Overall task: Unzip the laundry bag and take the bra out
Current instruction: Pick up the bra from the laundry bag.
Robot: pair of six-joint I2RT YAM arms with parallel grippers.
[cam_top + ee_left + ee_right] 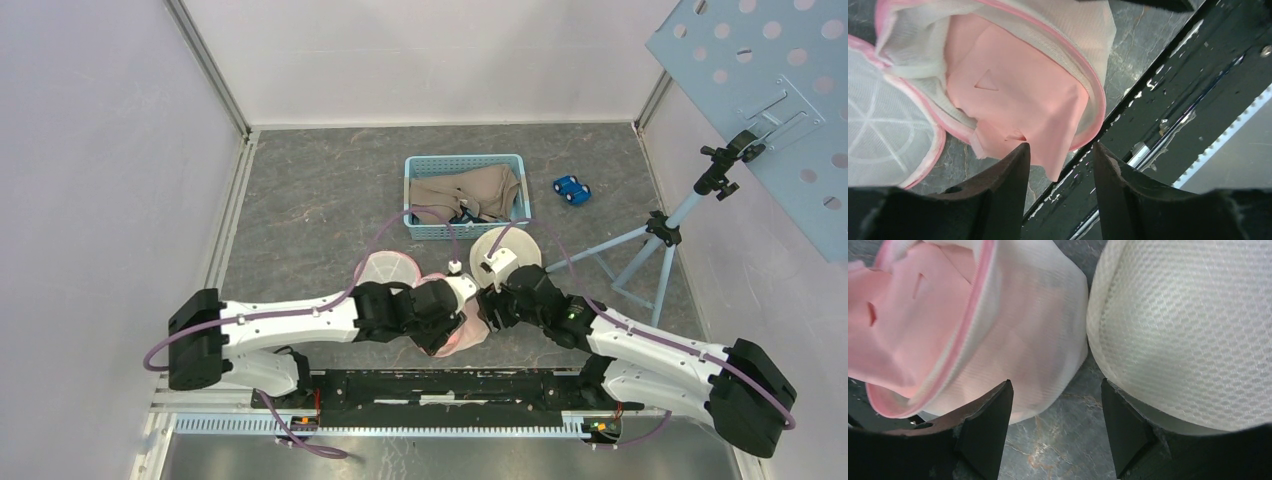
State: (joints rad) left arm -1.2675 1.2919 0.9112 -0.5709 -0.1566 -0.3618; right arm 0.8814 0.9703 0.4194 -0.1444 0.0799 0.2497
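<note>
The laundry bag (1088, 60) is white mesh with a pink zipper rim and lies unzipped near the table's front edge (465, 335). Its round flap (878, 130) is folded back. The pink bra (1018, 90) fills the opening, and one corner of it hangs down between my left fingertips. My left gripper (1060, 152) stands partly open over that corner, with a gap showing between the jaws. My right gripper (1055, 385) is open over bare table beside the bag (1038, 325), where the bra (903, 320) shows through the opening. In the top view the two grippers (442, 330) (488, 308) flank the bag.
A second white mesh bag (1188, 325) sits right against my right finger (505, 255). Behind it stands a blue basket (420, 165) of beige clothes, with a blue toy car (572, 189) beside it. A tripod (655, 240) stands at the right. The black base rail (1173, 100) runs just below the bag.
</note>
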